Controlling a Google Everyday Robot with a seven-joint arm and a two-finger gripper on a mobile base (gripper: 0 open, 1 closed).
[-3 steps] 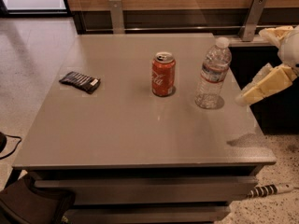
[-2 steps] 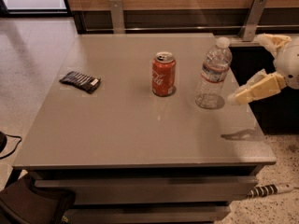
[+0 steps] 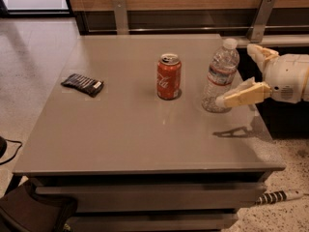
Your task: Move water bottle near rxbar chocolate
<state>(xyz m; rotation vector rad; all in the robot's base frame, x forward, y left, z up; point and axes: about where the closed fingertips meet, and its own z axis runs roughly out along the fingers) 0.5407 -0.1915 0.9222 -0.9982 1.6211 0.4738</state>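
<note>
Cream-coloured and wide apart, the jaws of the gripper [image 3: 235, 75] hold nothing yet. One finger [image 3: 244, 95] points low, toward the bottom of the water bottle [image 3: 221, 74]. The other finger sits higher, up beside the white cap.

The bottle stands straight up, right at the open jaws. Its low tip looks like it may touch the bottle, but I cannot tell for sure. I also cannot tell if the bottle is truly in between the two fingers or just next to them.

A bit further from the jaws, past the bottle, stands the red soda can [image 3: 169, 76]. Much further that same way, near the far side of the grey table [image 3: 145, 144], lies the rxbar chocolate [image 3: 83, 84], flat and dark.

So I think the job has only just begun. The bottle is not grabbed and is well apart from the bar. What is left is to squeeze it, carry it past the can, and set it down by the bar.

The arm is cut off behind the gripper. The words on the bar are too small to read.
</note>
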